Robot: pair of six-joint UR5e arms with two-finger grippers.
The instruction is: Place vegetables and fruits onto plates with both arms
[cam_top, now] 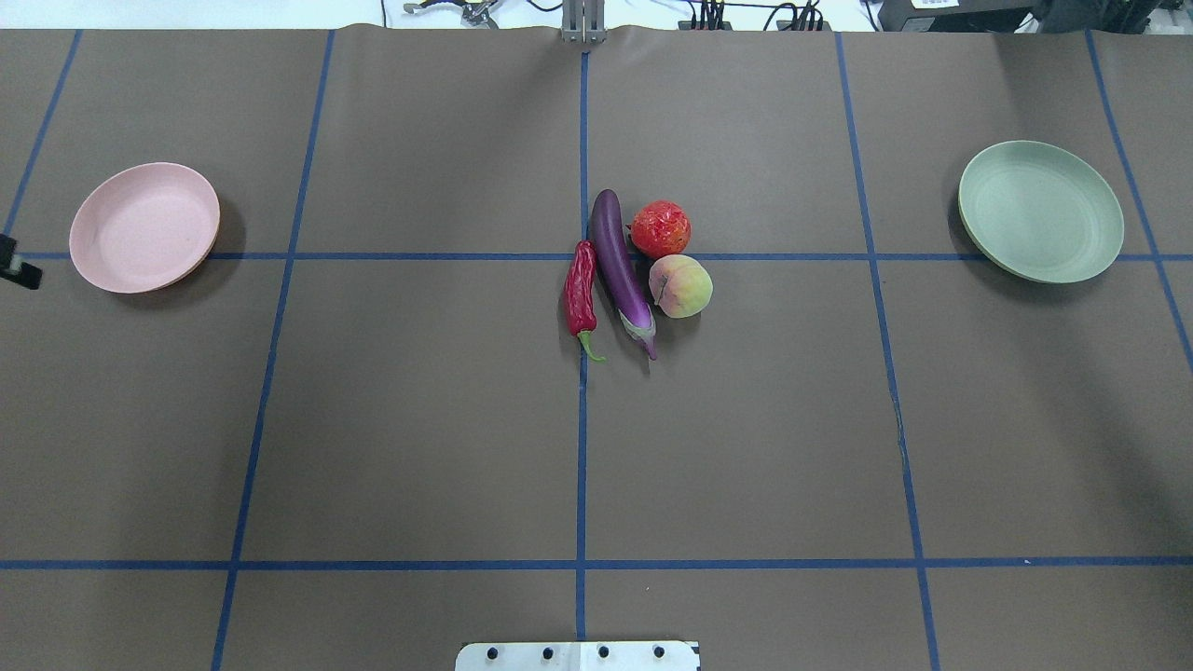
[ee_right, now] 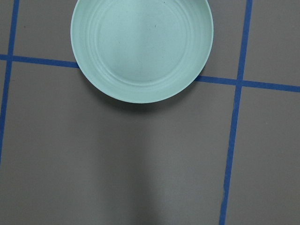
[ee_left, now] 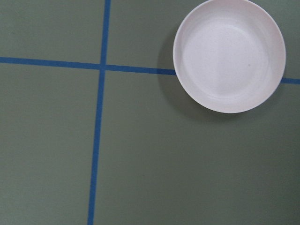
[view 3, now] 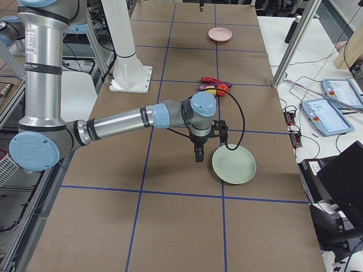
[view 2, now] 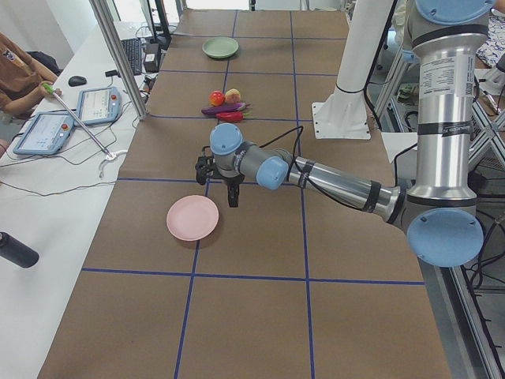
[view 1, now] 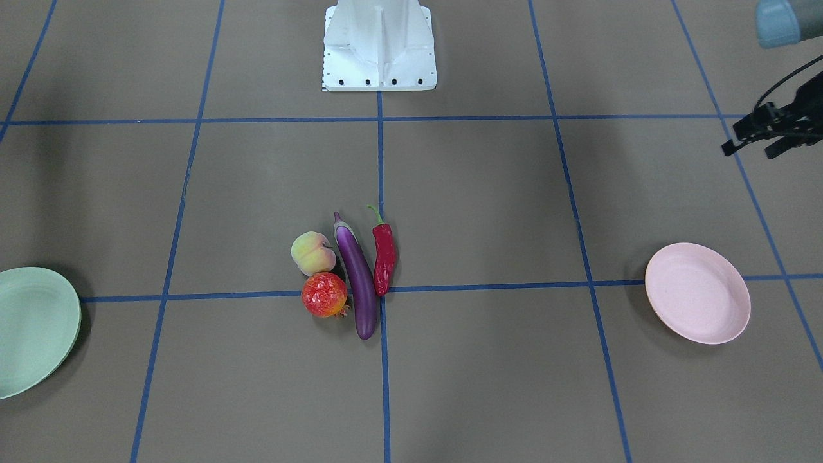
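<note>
A purple eggplant (view 1: pixel 357 276) (cam_top: pixel 620 270), a red chili pepper (view 1: pixel 384 257) (cam_top: pixel 580 289), a peach (view 1: pixel 313 253) (cam_top: pixel 680 286) and a pomegranate (view 1: pixel 325 294) (cam_top: pixel 661 228) lie bunched together at the table's middle. The pink plate (cam_top: pixel 144 226) (ee_left: pixel 229 55) is empty on my left. The green plate (cam_top: pixel 1041 211) (ee_right: pixel 141 49) is empty on my right. My left gripper (view 1: pixel 749 153) (view 2: pixel 219 185) hovers open and empty near the pink plate. My right gripper (view 3: pixel 204 148) hovers beside the green plate; it is open.
The white base pedestal (view 1: pixel 379 48) stands at the robot's edge of the table. Blue tape lines (cam_top: pixel 582 466) grid the brown mat. Tablets (view 2: pixel 47 130) and an aluminium post (view 2: pixel 118 55) stand along the operators' side, where a person sits.
</note>
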